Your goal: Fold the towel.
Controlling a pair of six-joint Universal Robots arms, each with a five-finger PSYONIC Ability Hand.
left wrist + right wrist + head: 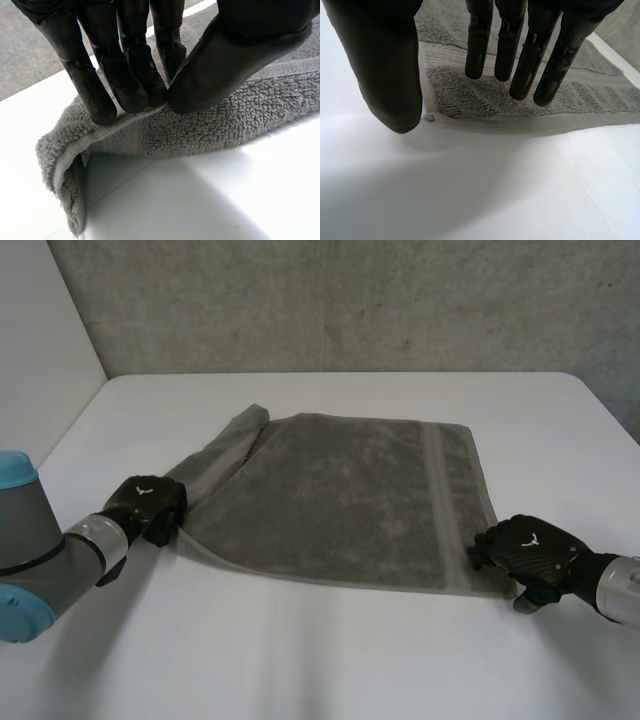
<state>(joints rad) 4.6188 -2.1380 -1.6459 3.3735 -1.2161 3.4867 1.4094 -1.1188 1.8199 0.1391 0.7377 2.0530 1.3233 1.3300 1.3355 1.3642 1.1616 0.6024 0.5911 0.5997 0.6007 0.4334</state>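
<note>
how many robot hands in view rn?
2: the left robot hand pinches the towel at its near left corner; the right robot hand is open at its near right corner.

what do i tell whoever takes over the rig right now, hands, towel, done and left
Left hand: fingers and thumb pinch the towel by its near-left corner, edge lifted a little off the table.
Right hand: open, fingers straight over the near-right corner, thumb beside it, gripping nothing.
Towel: spread mostly flat, left edge curled over.
Done: left grasp only; no fold made.
Left: right hand grasps its corner, then fold.
</note>
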